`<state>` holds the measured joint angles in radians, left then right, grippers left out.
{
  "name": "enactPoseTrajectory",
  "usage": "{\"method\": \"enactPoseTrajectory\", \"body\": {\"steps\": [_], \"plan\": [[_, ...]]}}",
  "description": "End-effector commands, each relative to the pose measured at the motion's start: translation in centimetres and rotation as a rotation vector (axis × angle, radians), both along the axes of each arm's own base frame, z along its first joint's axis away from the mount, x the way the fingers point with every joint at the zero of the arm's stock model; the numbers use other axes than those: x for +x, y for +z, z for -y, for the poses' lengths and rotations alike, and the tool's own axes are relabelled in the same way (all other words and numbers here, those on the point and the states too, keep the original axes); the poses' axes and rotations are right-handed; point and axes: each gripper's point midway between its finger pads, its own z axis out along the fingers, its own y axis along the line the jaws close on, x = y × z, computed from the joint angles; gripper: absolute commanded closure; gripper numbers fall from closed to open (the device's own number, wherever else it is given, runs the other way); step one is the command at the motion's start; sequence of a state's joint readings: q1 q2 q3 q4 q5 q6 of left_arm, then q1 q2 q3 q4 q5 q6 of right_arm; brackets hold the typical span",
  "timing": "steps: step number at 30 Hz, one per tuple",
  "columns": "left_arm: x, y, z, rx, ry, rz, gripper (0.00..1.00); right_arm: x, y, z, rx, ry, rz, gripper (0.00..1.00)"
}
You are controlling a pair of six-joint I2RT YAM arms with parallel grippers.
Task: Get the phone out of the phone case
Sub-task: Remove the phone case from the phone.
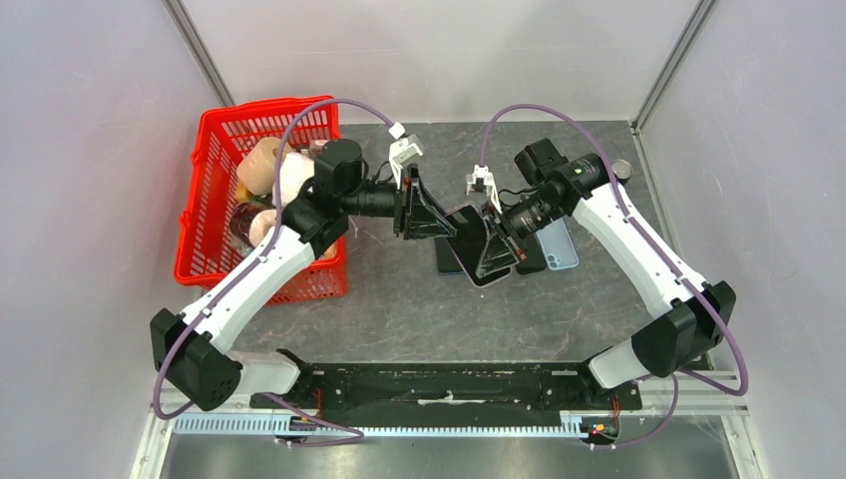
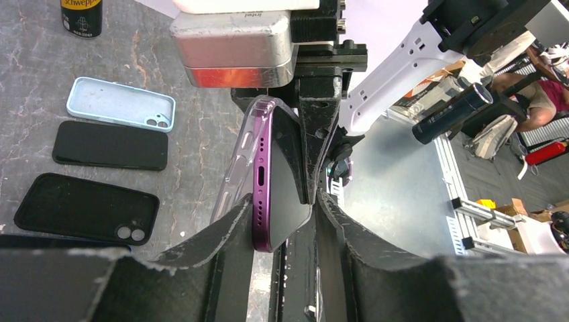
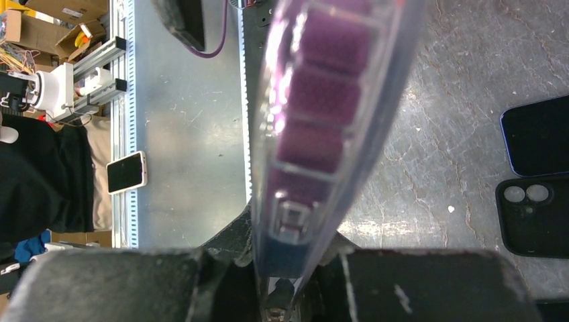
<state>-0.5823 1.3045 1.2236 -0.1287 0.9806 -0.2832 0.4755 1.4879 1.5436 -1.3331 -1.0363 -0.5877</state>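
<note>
Left gripper (image 2: 283, 204): jaws are closing around the near end of the purple phone (image 2: 262, 174), one finger on its back side and one on the screen side.
Right gripper (image 3: 285, 248): jaws pinch the opposite end, over the clear case (image 2: 236, 168).
Purple phone: held roughly flat in the air, screen up, between both grippers, above the middle of the table (image 1: 399, 299).
Clear case: stands off the phone's back at the left gripper's end, and wraps the phone at the other end.
Table: a pale blue case (image 2: 121, 104), a black case and a dark phone (image 2: 111, 145) lie flat; a red basket (image 1: 214, 200) is at the far left.
</note>
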Motion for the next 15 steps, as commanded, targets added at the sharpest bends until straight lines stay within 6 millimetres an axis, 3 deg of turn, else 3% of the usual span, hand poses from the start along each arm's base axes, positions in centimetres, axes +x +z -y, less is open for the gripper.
{"method": "enactPoseTrajectory", "body": {"steps": [1,9,13,15], "plan": [[1.1,-1.6,1.4,0.012,0.027,0.001,0.58,-2.0,4.9,-2.3,0.256,0.144,0.095,1.00],[-0.1,-3.4,2.4,0.040,-0.016,-0.013,0.73,-1.3,5.1,-2.8,0.264,0.130,0.095,1.00],[0.1,-3.7,3.2,0.052,-0.036,-0.012,0.96,-1.0,5.0,-2.9,0.259,0.119,0.093,1.00],[0.4,-4.1,3.6,0.069,-0.050,-0.022,0.98,-0.8,4.8,-3.0,0.253,0.111,0.102,1.00]]}}
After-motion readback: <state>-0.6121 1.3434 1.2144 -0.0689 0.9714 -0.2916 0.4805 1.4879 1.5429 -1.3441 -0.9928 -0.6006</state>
